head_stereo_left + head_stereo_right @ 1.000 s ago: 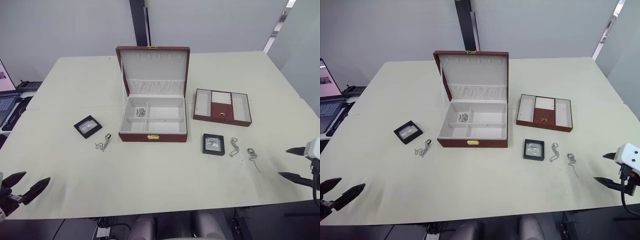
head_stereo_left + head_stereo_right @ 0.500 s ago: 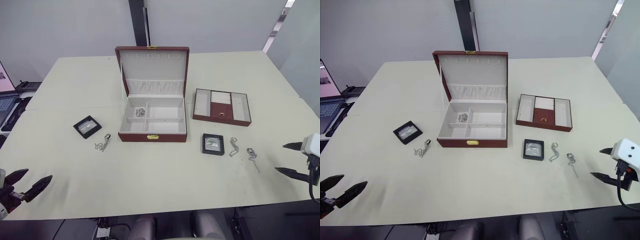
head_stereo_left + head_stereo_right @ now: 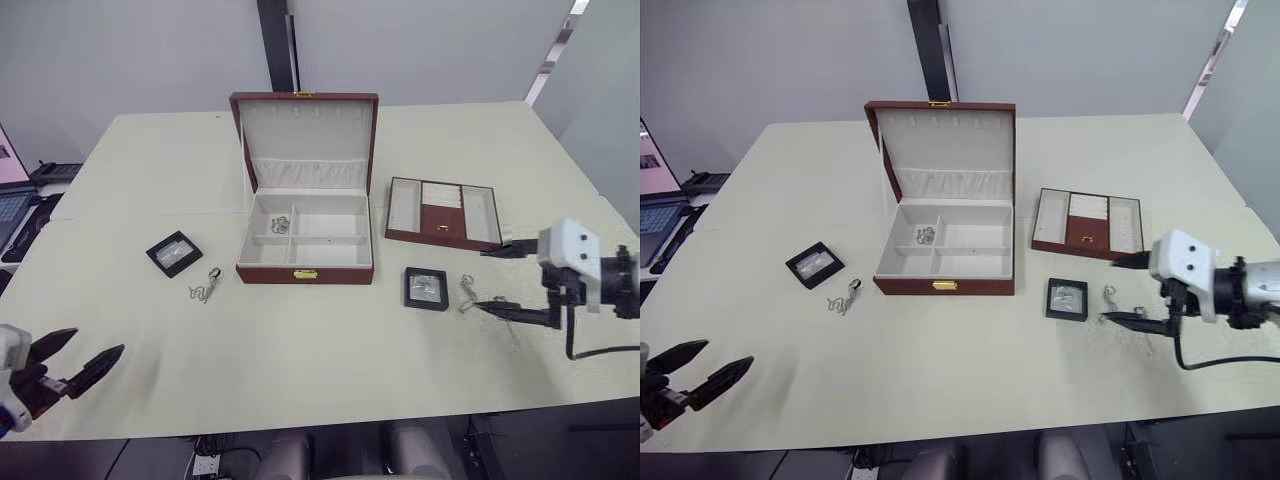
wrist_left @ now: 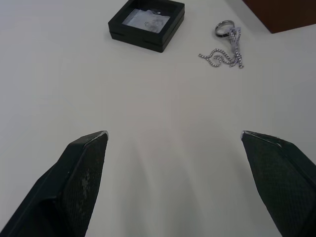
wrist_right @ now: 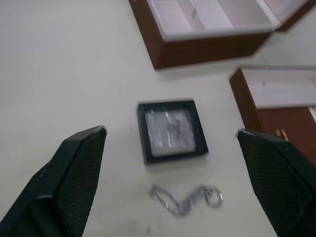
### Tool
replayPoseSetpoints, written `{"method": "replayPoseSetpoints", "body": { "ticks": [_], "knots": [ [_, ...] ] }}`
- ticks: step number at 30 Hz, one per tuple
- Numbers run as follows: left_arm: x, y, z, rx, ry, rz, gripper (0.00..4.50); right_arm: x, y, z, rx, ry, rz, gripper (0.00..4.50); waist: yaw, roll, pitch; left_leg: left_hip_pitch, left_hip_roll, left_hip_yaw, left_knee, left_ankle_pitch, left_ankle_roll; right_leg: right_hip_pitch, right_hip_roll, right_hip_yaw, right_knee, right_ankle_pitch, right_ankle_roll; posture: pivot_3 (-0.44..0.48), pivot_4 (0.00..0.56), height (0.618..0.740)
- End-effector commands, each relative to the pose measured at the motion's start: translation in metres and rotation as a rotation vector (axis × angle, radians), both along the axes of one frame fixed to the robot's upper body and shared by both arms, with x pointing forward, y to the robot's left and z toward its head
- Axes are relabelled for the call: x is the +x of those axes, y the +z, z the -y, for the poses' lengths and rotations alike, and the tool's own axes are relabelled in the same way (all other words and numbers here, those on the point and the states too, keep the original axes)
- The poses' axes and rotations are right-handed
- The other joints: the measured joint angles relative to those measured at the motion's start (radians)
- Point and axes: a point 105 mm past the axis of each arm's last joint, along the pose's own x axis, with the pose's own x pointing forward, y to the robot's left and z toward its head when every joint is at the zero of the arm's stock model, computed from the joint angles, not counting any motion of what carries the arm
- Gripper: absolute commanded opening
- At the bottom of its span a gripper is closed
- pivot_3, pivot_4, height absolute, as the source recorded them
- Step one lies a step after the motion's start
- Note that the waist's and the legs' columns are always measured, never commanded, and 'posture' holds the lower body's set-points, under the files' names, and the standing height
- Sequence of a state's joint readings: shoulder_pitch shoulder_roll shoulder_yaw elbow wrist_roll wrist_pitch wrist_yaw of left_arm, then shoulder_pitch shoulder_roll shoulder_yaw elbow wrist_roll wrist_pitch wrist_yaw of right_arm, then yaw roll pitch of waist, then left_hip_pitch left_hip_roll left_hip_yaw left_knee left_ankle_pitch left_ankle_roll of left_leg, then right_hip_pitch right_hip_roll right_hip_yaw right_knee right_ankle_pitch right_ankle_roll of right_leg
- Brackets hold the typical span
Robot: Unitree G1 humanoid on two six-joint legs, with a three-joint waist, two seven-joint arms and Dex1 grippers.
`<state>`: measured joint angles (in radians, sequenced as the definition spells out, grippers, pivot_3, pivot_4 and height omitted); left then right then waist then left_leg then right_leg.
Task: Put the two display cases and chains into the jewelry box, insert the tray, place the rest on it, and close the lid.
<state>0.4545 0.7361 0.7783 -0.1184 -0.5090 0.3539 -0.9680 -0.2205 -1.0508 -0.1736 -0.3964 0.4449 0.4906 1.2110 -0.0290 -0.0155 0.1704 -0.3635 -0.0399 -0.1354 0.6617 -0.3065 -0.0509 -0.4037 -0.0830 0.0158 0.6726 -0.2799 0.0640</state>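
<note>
The right gripper (image 3: 503,279) reached in from the frame's right, jaws wide apart, beside a display case (image 3: 426,288). The left gripper (image 3: 75,357) hovered at lower left, jaws also apart.

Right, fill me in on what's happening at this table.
The robot is packing jewellery into the open jewelry box, and neither gripper holds anything. The right gripper is open over the table, by the right display case and the loose silver pieces. The left gripper is open near the table's front edge. The left display case, a chain and the tray lie on the table; one chain is in the box.
</note>
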Motion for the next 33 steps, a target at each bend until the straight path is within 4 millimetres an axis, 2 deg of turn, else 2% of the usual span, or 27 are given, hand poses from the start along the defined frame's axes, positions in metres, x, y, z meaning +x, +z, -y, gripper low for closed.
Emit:
{"method": "replayPoseSetpoints", "body": {
  "ticks": [1,6,10,14,24,33],
  "knots": [
    [0.008,0.009,0.018,-0.019,-0.039,0.04,4.48,-0.005,0.012,-0.034,0.059,0.119,0.012,4.5,0.0,0.0,0.0,0.0,0.0,0.0,0.0,0.0,0.0,0.0,0.0,0.0,0.0,0.0,0.0,0.0,0.15,0.74],
    [0.027,0.009,0.04,-0.055,-0.046,0.077,4.48,-0.006,0.014,-0.069,0.118,0.234,-0.001,4.5,0.003,0.0,0.0,0.0,0.0,-0.001,0.0,0.0,0.0,0.0,-0.001,0.0,0.0,0.0,0.0,0.0,0.15,0.74],
    [0.046,0.008,0.06,-0.085,-0.017,0.107,4.48,-0.004,0.012,-0.089,0.148,0.287,-0.006,4.5,0.004,-0.001,0.0,0.0,0.0,-0.001,0.001,0.0,0.0,0.0,-0.001,0.0,0.0,0.0,0.0,0.0,0.15,0.74],
    [0.063,0.006,0.069,-0.07,0.04,0.132,4.48,0.0,0.013,-0.107,0.18,0.308,0.005,4.5,0.002,-0.001,0.0,0.0,-0.001,-0.001,0.001,0.0,0.0,-0.001,-0.001,0.0,0.001,0.0,0.0,0.0,0.15,0.74],
    [0.084,-0.009,0.07,-0.078,0.099,0.1,4.48,0.006,0.016,-0.125,0.217,0.296,0.028,4.5,0.002,-0.001,0.0,0.0,-0.002,-0.001,0.0,0.0,-0.001,-0.001,0.0,0.0,0.001,0.0,0.0,0.0,0.15,0.74],
    [0.104,-0.014,0.088,-0.078,0.044,0.078,4.48,0.005,0.016,-0.13,0.228,0.295,0.028,4.5,0.002,-0.001,0.0,-0.001,-0.003,-0.001,0.001,0.0,-0.001,-0.001,-0.001,0.0,0.001,0.0,0.0,0.0,0.15,0.74]
  ]
}}
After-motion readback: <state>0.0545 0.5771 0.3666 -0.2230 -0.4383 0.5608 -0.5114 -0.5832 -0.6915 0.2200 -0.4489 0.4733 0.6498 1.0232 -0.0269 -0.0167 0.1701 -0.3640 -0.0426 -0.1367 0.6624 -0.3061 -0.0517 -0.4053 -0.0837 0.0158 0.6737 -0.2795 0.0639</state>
